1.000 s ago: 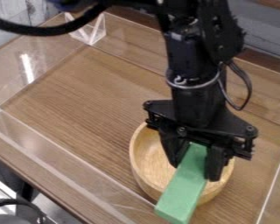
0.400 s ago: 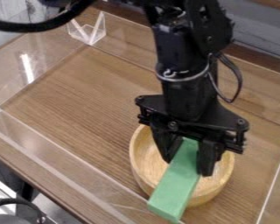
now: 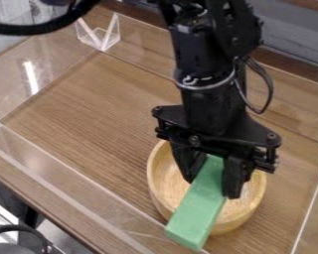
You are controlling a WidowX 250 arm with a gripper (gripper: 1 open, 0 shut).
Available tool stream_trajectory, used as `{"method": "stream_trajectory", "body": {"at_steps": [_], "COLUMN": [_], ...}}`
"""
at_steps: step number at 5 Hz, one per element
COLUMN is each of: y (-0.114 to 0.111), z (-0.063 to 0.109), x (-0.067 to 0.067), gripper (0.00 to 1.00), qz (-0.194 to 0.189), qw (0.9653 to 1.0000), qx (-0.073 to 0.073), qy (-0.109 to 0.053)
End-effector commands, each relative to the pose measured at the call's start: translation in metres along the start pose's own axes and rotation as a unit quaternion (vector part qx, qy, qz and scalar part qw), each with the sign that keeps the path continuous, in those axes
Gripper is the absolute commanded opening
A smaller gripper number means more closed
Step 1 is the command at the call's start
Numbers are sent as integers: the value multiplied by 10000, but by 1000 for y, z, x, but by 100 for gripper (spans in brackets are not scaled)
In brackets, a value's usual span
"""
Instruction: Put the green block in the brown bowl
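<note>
A black, angular tool [image 3: 214, 181] hangs nearly straight down over the near right part of the bench [image 3: 95, 109], its dark fingers [image 3: 237, 177] clamped on the upper end of the green block [image 3: 199, 214]. The block is a long, flat, matte bar of bright green, tilted so that its lower end juts out past the bowl's front rim. The brown bowl [image 3: 165, 184] beneath is round, shallow and pale wooden, with a thick smooth rim and faint grain. The bench top is brown wood-grain laminate, its streaks running lengthwise. Low walls of clear plastic [image 3: 29, 149] edge the bench, glinting along its left and near sides. Black cables [image 3: 261, 84] loop beside the arm's glossy body.
</note>
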State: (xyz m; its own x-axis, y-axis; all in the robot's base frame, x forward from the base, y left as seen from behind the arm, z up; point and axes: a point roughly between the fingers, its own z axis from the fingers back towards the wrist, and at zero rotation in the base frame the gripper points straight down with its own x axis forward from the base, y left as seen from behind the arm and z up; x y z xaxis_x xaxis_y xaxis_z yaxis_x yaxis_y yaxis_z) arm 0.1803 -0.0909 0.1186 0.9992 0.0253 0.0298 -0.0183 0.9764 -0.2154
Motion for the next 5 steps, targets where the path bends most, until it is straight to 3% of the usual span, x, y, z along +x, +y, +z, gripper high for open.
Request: {"method": "stream_trajectory", "body": {"at_steps": [1, 5], "y": [-1, 1], "z": [10, 11], "x": [4, 3], "gripper": [0, 0], "qz": [-9, -47], "qw": [9997, 9996], "qx": [-106, -168], "qy": [-218, -227]}}
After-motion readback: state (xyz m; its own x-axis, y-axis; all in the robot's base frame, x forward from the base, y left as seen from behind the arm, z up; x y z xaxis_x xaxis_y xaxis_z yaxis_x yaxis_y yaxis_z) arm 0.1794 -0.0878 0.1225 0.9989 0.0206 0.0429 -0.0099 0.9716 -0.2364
